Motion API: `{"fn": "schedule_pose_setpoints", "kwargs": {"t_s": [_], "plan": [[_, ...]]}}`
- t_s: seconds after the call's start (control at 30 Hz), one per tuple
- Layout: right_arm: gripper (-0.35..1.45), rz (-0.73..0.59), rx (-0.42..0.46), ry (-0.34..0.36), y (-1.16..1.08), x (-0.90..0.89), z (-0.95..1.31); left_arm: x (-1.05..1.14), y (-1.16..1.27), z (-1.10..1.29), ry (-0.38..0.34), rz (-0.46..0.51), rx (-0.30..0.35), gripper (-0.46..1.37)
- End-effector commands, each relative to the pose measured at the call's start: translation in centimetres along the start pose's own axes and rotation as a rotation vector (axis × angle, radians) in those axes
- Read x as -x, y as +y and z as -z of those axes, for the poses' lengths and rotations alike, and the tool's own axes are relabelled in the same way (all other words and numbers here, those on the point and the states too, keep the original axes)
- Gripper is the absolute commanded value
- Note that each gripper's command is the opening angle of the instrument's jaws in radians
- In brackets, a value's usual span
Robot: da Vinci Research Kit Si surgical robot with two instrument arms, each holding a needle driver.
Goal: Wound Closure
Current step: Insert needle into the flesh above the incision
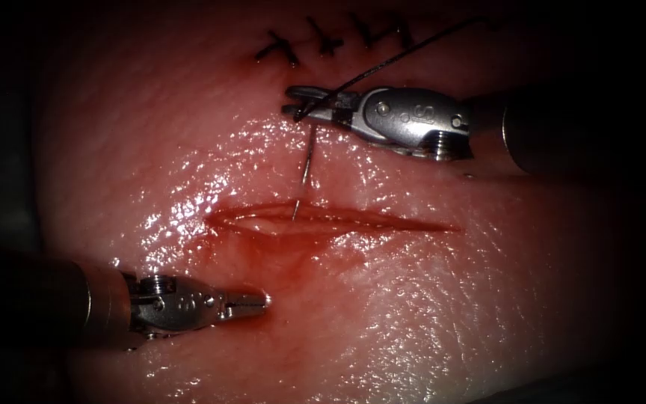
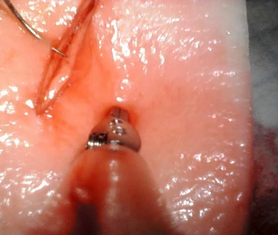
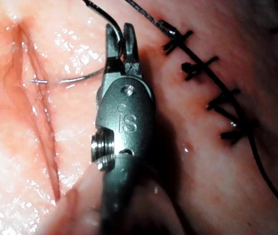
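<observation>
A: Well, starting from the left, what is the left gripper (image 1: 259,301) doing?

B: It lies low on the tissue (image 1: 428,314), below the cut (image 1: 338,219) and toward its left end. Its jaws are closed together with nothing between them. In the left wrist view the left gripper (image 2: 117,114) has its tip pressed against the wet surface, near the cut (image 2: 63,68) but not in it.

A: And the needle?

B: The needle (image 1: 304,176) stands between the right gripper and the cut. Its upper end is clamped in the right gripper (image 1: 300,103), near the thread end of the curve. Its point reaches down to the cut's upper lip, left of the middle. Whether the tip has entered the tissue I cannot tell; in the right wrist view the needle (image 3: 67,79) has its point lying over the open cut (image 3: 36,112).

A: So the right gripper is holding it?

B: Yes, its jaws are closed on the needle, above the cut. The thread (image 1: 405,52) runs from those jaws up and to the right, passing across the finished stitches (image 1: 330,41) at the top.

A: Anything on the surface?

B: Red fluid (image 1: 285,239) lies along the cut and just below it.
</observation>
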Motion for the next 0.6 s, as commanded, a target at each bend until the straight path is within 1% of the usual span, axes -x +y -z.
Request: {"fn": "schedule_pose_setpoints", "kwargs": {"t_s": [0.03,0.1,0.2,0.3,0.33,0.43,0.6], "plan": [[-0.35,-0.035,-0.002,0.001,-0.05,0.00,-0.02,0.00,0.00,-0.01,0.000,0.000,0.010,-0.35],[-0.35,-0.087,-0.003,0.004,-0.06,0.00,-0.02,0.00,0.00,-0.01,0.000,0.000,0.010,-0.35],[-0.35,-0.204,-0.013,-0.001,-0.08,0.01,-0.02,0.00,-0.01,-0.01,0.000,-0.001,0.012,-0.35],[-0.35,-0.334,-0.034,-0.043,-0.12,0.03,-0.02,0.01,-0.04,-0.02,0.001,-0.002,0.014,-0.35],[-0.35,-0.352,-0.038,-0.056,-0.13,0.03,-0.02,0.01,-0.04,-0.02,0.001,-0.003,0.015,-0.35],[-0.35,-0.469,-0.055,-0.110,-0.20,0.05,-0.02,0.01,-0.06,-0.03,0.002,-0.004,0.020,-0.35],[-0.35,-0.604,-0.090,-0.161,-0.32,0.06,-0.01,0.01,-0.08,-0.02,0.003,-0.005,0.022,-0.35]]}}
